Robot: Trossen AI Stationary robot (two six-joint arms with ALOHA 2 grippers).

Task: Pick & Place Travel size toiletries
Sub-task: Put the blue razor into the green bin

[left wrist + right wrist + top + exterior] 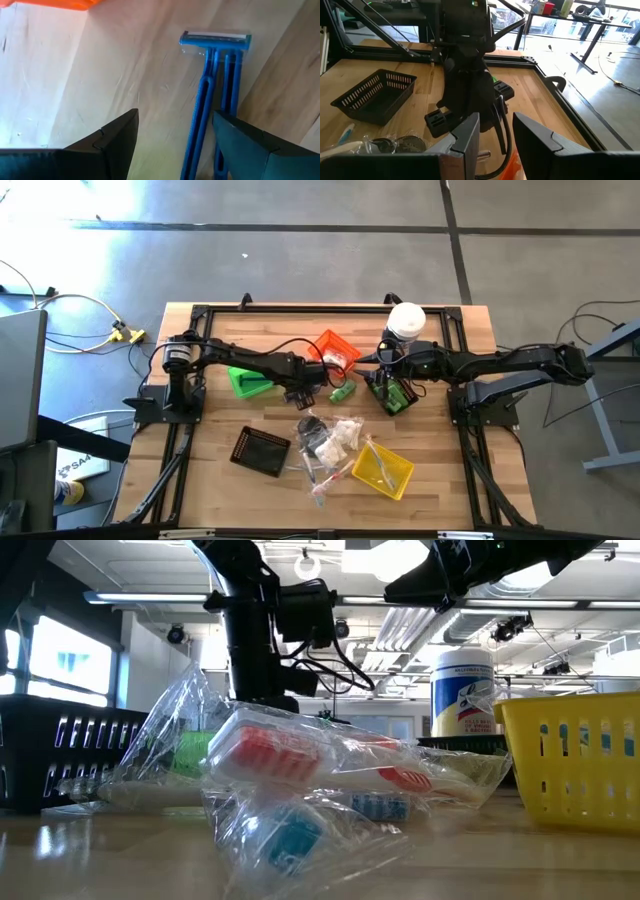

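Toiletries (330, 442) mostly lie unsorted mid-tabletop (220, 480) — my left claw (175, 145) gapes empty over a blue razor (212, 95), right claw (496, 137) half-parted, empty.

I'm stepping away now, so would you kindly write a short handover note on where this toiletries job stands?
Left gripper: fingers open, low over the table beside the orange bin, with a blue razor lying between them, not yet gripped.
Right gripper: fingers partly open, empty, by the white canister.
Things: a pile of wrapped toiletries lies mid-table between the black bin and the yellow bin; a green bottle lies loose near the orange bin.
Done: some items are already in the bins.
Left: grip the razor, then sort the pile.
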